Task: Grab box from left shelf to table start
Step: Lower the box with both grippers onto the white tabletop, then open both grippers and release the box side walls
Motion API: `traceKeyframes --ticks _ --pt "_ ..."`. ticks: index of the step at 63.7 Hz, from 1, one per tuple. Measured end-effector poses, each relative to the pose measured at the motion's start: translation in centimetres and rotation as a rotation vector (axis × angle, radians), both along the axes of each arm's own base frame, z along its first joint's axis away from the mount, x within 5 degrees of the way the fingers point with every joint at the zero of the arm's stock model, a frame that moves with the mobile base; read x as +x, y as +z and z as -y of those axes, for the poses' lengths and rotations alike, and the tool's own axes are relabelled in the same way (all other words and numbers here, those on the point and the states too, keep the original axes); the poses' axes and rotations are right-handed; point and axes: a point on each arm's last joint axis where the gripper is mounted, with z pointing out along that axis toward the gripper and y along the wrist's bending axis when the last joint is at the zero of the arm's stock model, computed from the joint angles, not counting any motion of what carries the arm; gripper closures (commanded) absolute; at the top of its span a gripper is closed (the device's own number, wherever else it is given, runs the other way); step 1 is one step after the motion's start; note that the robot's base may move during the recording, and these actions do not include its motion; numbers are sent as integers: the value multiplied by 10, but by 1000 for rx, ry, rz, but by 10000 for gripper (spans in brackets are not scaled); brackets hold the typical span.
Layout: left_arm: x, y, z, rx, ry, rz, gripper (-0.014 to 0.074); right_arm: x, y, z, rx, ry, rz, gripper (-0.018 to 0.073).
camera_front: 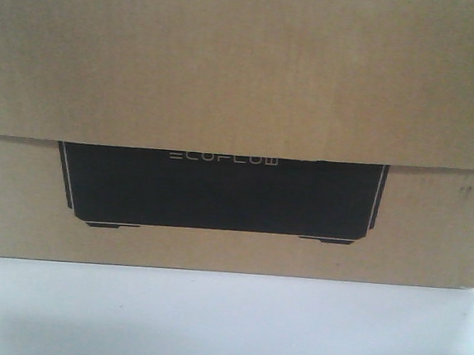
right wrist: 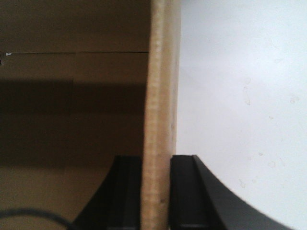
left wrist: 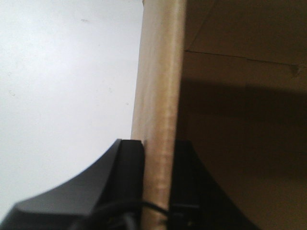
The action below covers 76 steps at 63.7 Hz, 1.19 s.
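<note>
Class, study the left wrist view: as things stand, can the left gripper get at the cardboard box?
Yes, it seems so: the left gripper already straddles a wall of the box, one finger outside over the white table, one inside. Nothing blocks it.

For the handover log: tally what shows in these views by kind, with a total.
Cardboard box: 1
White table: 1
Grippers: 2, the left gripper and the right gripper, each clamped on a box wall edge
Total: 4
</note>
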Motion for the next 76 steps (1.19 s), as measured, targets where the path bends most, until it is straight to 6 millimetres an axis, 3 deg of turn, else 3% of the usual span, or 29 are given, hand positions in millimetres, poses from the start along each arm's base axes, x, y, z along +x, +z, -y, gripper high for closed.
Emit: traceKeyframes --ticks 9,13,17,31,41,46,50,54,56,61,76 --pt "2 2 -1 16 -1 22 171 1 1 0 2 0 12 32" --pt "3 4 -3 25 3 41 81 1 5 0 5 -1 33 -67" --pt "3 4 -4 29 4 46 58 2 6 0 5 -3 44 -63" --pt "3 5 -4 30 7 48 118 2 6 0 5 -2 45 -52" --pt "3 22 -5 22 9 89 245 -4 15 1 7 -2 70 -7" --pt "-3 39 -6 16 13 118 393 -11 26 1 9 -1 95 115" --pt "-9 54 -7 10 17 145 526 -20 39 2 10 1 121 272" --pt "-16 67 -9 6 20 174 669 -29 50 2 12 3 142 489" --pt "-19 73 -10 5 21 189 717 -35 56 3 13 3 158 528" --pt "-24 79 -11 5 22 207 679 -43 65 3 16 4 182 466" --pt "-26 78 -12 8 25 175 681 -49 67 2 29 9 166 472"
